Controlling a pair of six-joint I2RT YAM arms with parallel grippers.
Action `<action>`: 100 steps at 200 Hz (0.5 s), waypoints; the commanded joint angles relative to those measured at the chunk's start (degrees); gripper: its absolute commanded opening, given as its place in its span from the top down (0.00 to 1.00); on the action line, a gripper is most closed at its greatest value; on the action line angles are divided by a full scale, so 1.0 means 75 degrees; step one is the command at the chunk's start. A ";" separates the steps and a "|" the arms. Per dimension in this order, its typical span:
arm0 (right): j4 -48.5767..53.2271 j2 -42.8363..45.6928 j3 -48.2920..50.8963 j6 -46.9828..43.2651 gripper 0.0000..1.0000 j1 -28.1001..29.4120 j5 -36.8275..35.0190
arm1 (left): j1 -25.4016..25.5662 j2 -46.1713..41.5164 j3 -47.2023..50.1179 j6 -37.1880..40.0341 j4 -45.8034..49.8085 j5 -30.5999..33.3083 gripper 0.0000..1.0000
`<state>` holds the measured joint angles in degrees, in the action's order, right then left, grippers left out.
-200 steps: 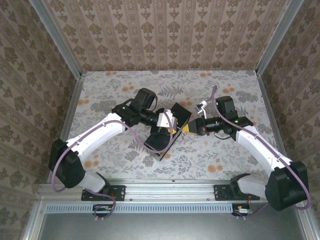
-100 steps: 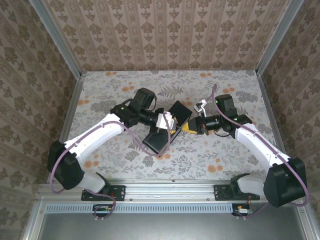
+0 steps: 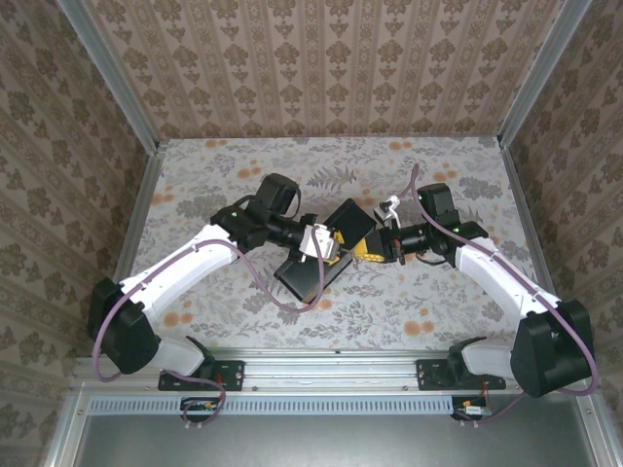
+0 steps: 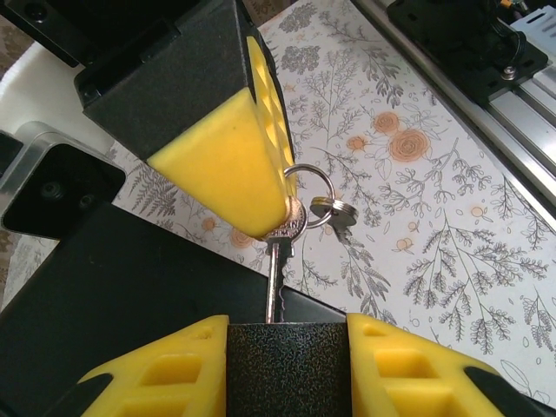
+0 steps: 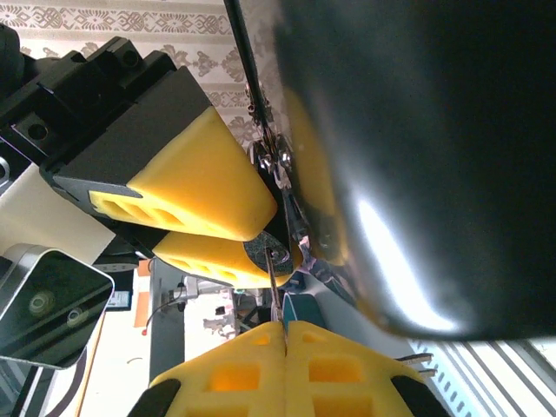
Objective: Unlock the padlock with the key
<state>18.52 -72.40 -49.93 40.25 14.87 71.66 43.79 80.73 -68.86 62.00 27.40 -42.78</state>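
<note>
left jaws clamped on padlock (image 4: 287, 365) | right jaws pinched on key (image 4: 276, 274) | key axis straight into padlock, blade at its face

Lab robot test cell: damask-print wall panels (image 3: 331, 68) in aluminium frame (image 3: 107, 73), floral table (image 3: 438, 311), arm bases (image 3: 219, 373) on metal rail (image 3: 331, 365).

The black box (image 3: 307, 277), left arm (image 3: 195, 258) and right arm (image 3: 496, 277) crowd the middle of the surface (image 3: 389, 316). Open room lies along the far strip and the near middle; patterned walls (image 3: 321, 68) close three sides.
</note>
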 commanded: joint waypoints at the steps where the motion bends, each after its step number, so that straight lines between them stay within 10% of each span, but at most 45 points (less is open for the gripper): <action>1: 0.0207 -0.0014 -0.0306 -0.0315 1.00 -0.0004 0.0289 | -0.0041 -0.0147 0.0005 0.0250 -0.0673 -0.0775 0.84; 100: 0.1099 0.0394 -0.0090 -0.1159 1.00 -0.0290 0.0383 | -0.0128 -0.0196 0.0176 0.0031 -0.0808 -0.0739 0.85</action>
<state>23.62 -71.13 -50.17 34.24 13.39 72.51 43.40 80.73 -67.13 61.93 26.09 -45.04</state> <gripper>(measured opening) 0.040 0.289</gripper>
